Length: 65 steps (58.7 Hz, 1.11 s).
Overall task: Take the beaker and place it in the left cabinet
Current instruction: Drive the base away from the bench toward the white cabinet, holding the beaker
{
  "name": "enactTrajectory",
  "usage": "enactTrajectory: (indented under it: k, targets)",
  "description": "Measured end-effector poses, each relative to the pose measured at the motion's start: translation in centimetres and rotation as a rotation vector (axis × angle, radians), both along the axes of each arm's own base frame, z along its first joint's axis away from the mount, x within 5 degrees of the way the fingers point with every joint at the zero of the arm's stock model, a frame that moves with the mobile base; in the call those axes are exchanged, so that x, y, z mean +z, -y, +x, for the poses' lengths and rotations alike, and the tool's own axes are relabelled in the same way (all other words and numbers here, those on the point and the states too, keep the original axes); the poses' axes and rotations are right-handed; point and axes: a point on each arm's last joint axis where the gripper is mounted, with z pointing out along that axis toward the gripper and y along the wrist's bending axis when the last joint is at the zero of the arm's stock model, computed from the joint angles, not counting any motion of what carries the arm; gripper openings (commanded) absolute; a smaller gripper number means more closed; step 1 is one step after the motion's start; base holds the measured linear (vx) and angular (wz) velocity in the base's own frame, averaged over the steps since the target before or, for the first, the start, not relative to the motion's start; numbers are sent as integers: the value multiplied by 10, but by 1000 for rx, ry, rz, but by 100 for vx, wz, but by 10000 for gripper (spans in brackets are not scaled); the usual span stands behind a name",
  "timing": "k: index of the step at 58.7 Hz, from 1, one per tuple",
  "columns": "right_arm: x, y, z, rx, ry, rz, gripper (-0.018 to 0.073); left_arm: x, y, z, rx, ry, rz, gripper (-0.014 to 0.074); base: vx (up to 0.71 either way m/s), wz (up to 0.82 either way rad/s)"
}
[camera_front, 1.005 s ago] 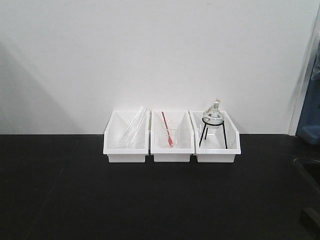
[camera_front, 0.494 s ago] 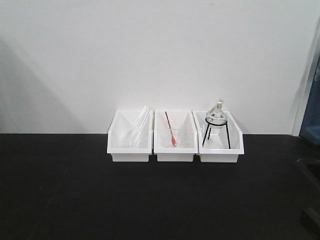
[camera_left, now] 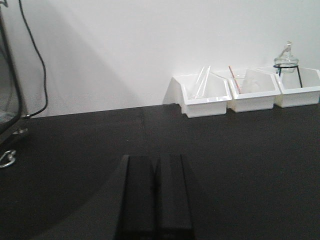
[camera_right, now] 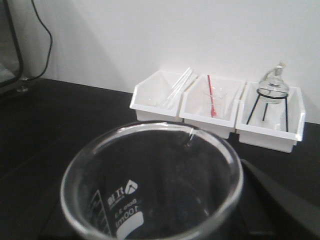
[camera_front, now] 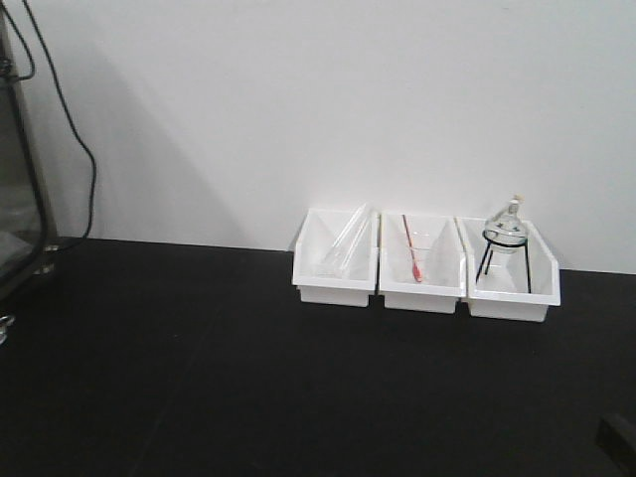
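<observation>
The beaker (camera_right: pixel 122 205), clear glass with a white 100 ml label and a pour spout, fills the bottom of the right wrist view. My right gripper (camera_right: pixel 165 210) is shut on it and holds it above the black table (camera_front: pixel 248 378). The fingers are mostly hidden behind the glass. My left gripper (camera_left: pixel 156 162) is shut and empty, low over the table. A dark-framed, glass-fronted structure (camera_front: pixel 18 199) stands at the far left; the cabinet's grey shelves are out of view. Neither gripper shows in the front view.
Three white bins stand against the wall: one with long clear tubes (camera_front: pixel 338 260), one with a red-tipped rod (camera_front: pixel 419 266), and one with a round flask on a black tripod (camera_front: pixel 507 260). A black cable (camera_front: pixel 78 149) hangs down the wall at the left.
The front view has swung to the left. The three bins have shifted right in the picture, and the dark frame and cable have come into view at the left.
</observation>
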Motion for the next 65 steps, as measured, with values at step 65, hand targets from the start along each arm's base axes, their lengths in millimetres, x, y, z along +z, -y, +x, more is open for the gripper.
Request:
enactTrajectory:
  k: [65]
  targets:
    - [-1, 0, 0, -2, -4, -1, -6, 0, 0, 0, 0, 0, 0, 1, -7, 60]
